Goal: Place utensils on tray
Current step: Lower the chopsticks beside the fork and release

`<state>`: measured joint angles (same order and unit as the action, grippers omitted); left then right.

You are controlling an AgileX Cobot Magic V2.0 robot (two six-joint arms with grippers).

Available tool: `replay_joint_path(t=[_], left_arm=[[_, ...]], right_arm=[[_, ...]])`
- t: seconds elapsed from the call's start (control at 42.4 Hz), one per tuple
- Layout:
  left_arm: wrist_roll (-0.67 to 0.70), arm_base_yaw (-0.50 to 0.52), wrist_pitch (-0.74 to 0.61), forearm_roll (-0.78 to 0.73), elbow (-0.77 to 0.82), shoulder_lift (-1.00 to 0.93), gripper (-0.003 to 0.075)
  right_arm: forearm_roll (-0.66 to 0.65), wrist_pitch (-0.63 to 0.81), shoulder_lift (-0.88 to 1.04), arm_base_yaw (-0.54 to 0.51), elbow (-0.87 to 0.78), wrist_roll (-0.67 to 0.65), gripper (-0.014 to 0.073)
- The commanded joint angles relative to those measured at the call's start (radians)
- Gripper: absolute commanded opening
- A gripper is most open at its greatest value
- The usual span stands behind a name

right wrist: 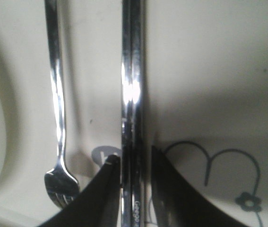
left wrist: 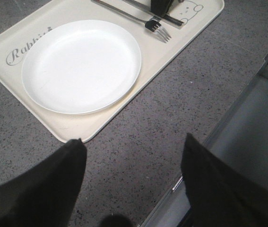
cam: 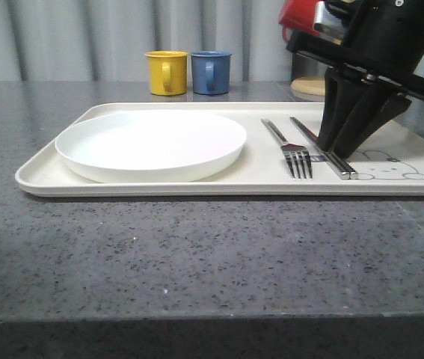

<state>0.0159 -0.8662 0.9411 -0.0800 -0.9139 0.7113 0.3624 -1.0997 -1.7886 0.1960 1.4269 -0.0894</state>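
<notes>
the right fingers (cam: 344,153) hide the middle of the chopsticks (cam: 330,152). that arm points steeply down, its fingers narrow and straddling the pair; whether they grip it i cannot tell. the left fingers (left wrist: 131,177) hang wide over the bench (cam: 197,247). the tray (cam: 40,176) holds plate (cam: 150,143), fork (cam: 289,149) and chopsticks.

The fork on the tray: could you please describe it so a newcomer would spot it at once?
Find the cream tray. Right of the white plate lie two steel items. The fork is nearer the plate, with tines, unlike the straight chopsticks.
</notes>
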Motion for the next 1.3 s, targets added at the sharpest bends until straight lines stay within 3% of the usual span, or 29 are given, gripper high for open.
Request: replay_joint_path(t=[0.0, 0.236, 0.401, 0.801, 1.06, 1.272], left_arm=[[0.012, -0.007, -0.062, 0.006, -0.027, -0.002, 0.0438], [0.012, -0.007, -0.062, 0.006, -0.027, -0.002, 0.0438], [0.012, -0.007, -0.066, 0.006, -0.027, -0.002, 0.0438], [0.012, -0.007, -0.069, 0.006, -0.027, -0.002, 0.0438], [0.012, -0.007, -0.069, 0.006, -0.027, -0.002, 0.0438], [0.012, -0.007, -0.069, 0.006, -0.027, -0.002, 0.0438]], right_arm=[[-0.011, 0.018, 0.085, -0.001, 0.033, 0.026, 0.0216], [-0.245, -0.067, 0.235, -0.002, 0.033, 0.074, 0.0211], [-0.382, -0.141, 0.316, -0.068, 0.028, 0.084, 0.0211], [-0.383, -0.120, 0.277, -0.396, 0.028, 0.206, 0.0211], [-0.371, -0.051, 0.179, -0.453, 0.028, 0.207, 0.0218], [-0.374, -0.039, 0.111, -0.462, 0.028, 0.207, 0.0305]])
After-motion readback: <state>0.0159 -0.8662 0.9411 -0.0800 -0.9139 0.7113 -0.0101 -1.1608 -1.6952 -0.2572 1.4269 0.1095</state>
